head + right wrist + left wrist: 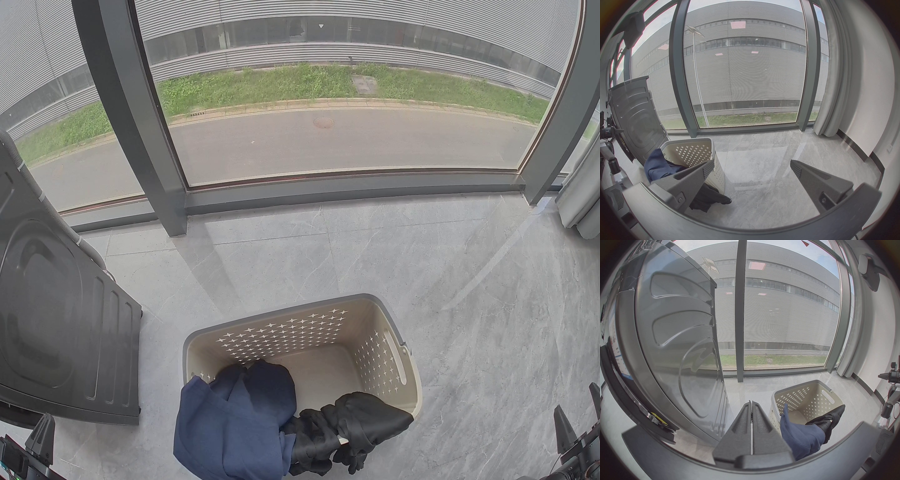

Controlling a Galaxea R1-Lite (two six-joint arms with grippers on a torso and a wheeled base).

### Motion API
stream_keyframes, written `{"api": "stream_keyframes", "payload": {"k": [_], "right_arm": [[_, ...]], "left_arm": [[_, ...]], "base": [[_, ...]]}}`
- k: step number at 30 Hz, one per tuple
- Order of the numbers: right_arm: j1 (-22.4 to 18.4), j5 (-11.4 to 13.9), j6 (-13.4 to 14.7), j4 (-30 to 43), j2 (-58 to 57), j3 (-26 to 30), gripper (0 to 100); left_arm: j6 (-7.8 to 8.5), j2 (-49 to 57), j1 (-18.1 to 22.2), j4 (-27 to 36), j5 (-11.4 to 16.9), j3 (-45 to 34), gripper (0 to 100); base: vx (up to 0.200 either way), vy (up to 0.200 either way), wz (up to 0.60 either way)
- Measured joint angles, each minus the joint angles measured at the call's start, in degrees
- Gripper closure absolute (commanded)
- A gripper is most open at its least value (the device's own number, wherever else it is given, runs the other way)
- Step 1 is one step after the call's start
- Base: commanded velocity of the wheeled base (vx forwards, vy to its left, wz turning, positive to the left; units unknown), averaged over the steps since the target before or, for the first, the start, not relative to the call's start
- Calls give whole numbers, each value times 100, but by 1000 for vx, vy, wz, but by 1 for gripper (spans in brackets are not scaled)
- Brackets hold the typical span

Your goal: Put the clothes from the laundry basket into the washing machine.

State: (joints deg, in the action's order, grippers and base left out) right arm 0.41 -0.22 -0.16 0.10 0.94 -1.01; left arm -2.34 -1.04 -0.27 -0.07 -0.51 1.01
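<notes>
A beige laundry basket (284, 334) stands on the grey floor. A navy garment (231, 425) and a black garment (356, 425) hang over its near rim. The washing machine's dark side panel stands at the left. My left gripper (25, 447) sits low beside that panel, short of the basket; in the left wrist view it (751, 427) is shut with nothing in it, and the basket (806, 396) with the navy garment (801, 437) lies beyond. My right gripper (578, 415) is to the basket's right, open (751, 164) and empty over bare floor.
A large window with a dark frame post (144, 137) runs along the far side. A pale curtain (581, 194) hangs at the far right by a white wall (868, 93). Open floor lies between the basket and the window and to the basket's right.
</notes>
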Motion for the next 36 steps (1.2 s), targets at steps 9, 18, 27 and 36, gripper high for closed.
{"api": "stream_keyframes", "payload": {"k": [9,18,27,36], "right_arm": [[2,-2,0,0,0,0,0],[0,1,0,0,0,0,0],[0,1,0,-2,0,0,0],[-1,0,2,0,0,0,0]], "left_arm": [[0,0,6,0,-6,0,100],[5,0,2,0,-9,0,100],[0,0,0,0,-9,0,100],[0,2,2,0,-9,0,100]], "base": [[89,0,0],[111,0,0],[22,0,0],[178,0,0]]}}
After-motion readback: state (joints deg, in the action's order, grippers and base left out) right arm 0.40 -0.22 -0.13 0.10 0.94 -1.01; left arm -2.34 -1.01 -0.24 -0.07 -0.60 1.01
